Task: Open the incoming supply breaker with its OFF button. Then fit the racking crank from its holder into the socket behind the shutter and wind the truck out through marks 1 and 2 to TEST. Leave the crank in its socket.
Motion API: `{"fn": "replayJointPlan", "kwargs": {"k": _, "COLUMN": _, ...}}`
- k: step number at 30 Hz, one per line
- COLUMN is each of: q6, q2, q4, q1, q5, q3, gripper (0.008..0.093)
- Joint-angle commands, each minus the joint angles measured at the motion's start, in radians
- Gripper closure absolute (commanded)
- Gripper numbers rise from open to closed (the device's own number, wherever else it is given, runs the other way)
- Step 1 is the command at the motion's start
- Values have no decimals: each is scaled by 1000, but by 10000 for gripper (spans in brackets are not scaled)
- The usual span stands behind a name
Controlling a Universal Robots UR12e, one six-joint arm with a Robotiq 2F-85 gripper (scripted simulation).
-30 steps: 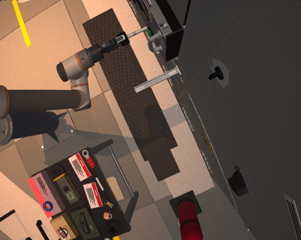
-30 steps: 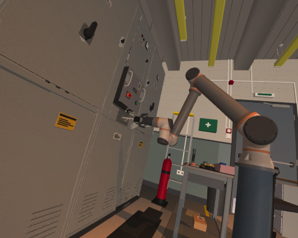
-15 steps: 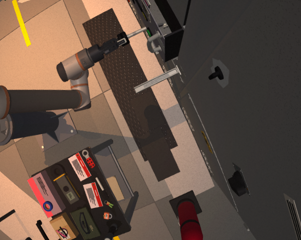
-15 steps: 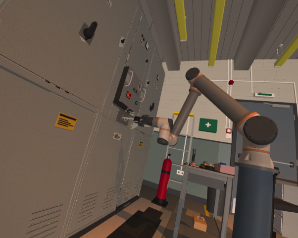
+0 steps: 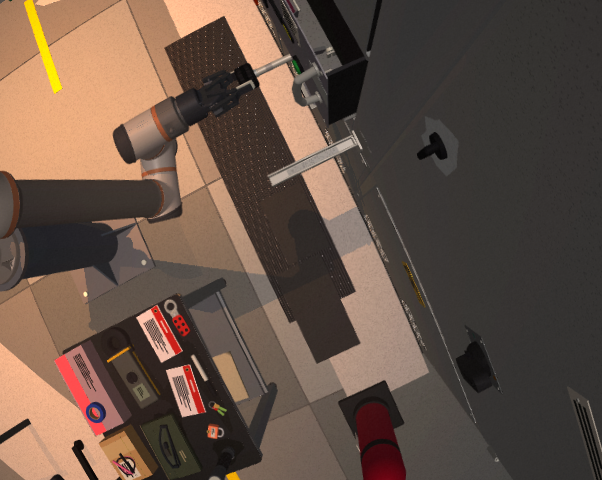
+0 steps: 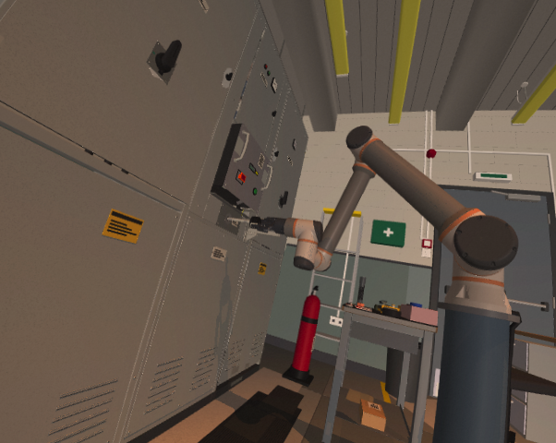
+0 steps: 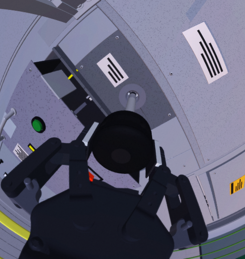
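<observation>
The racking crank's round black knob [image 7: 122, 142] [image 5: 245, 73] is between my gripper's open fingers, and its grey shaft [image 7: 131, 102] [image 5: 273, 64] runs straight into the round socket [image 7: 132, 95] in the dark plate on the switchgear front. To the left of the socket the breaker truck's grey front panel [image 7: 41, 116] [image 6: 242, 169] stands proud of the cabinet, carrying a green button [image 7: 38, 125] [image 6: 255, 191], a red button [image 6: 240, 177] and bent grey handles [image 7: 3, 124]. A dark gap shows between the panel and the cabinet face.
The switchgear cabinet wall [image 6: 102, 214] stands right in front of my arm. A flat grey bar [image 5: 314, 160] juts out from the cabinet beside the crank. A ribbed mat [image 5: 255, 170] lies on the floor, a tool cart [image 5: 157, 387] behind me, a red extinguisher [image 6: 307, 334] nearby.
</observation>
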Motion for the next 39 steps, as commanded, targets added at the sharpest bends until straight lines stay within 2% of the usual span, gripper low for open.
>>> {"fn": "replayJointPlan", "kwargs": {"k": 1, "q6": 16, "q2": -1, "q4": 1, "q1": 0, "q5": 0, "q3": -1, "gripper": 934}}
{"fn": "replayJointPlan", "kwargs": {"k": 18, "q6": 212, "q2": 0, "q4": 0, "q1": 0, "q5": 1, "q3": -1, "gripper": 934}}
{"fn": "replayJointPlan", "kwargs": {"k": 39, "q6": 250, "q2": 0, "q4": 0, "q1": 0, "q5": 1, "q3": -1, "gripper": 934}}
